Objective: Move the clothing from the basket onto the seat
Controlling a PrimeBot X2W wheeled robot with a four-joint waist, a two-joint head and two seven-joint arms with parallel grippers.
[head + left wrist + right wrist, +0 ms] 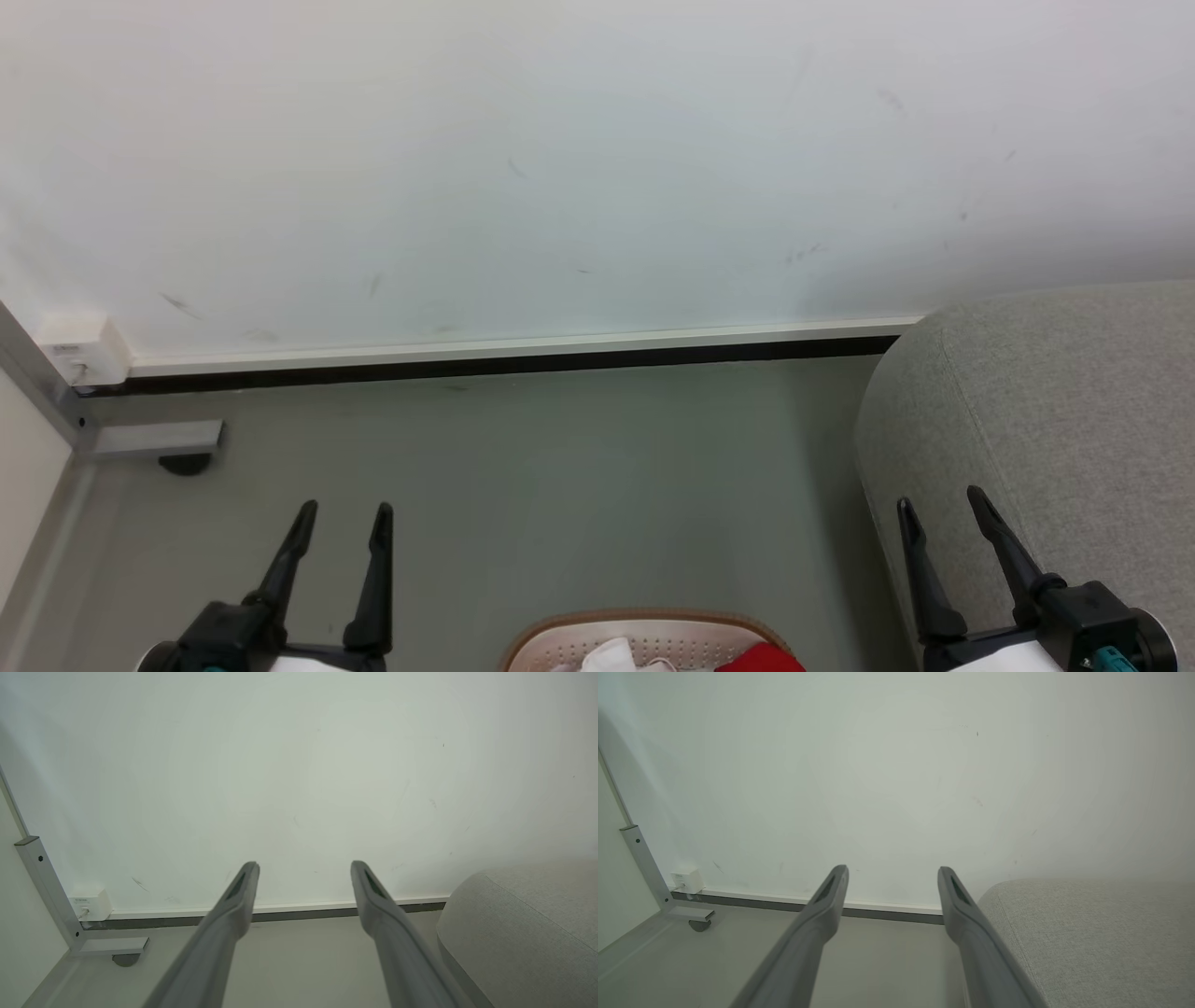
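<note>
Red clothing (761,658) is lying in the basket (644,618) between the left gripper (345,511) and right gripper (939,498), both gaping empty, and is likely handling soft, light and limp, best pinched at a raised fold.

The basket (644,620) sits on the floor (560,485) at the near edge of the head view, roughly midway between the left end effector (345,509) and the right end effector (938,497). The clothing (761,659) lies inside it. The seat (1055,420) stands to the right of the basket, its rounded end behind the right end effector (whether they touch cannot be told). Beyond the floor rises the wall (560,168). At the far left, a small box (84,347) sits at the wall's foot, with a frame foot (159,437) on the floor just before it.
</note>
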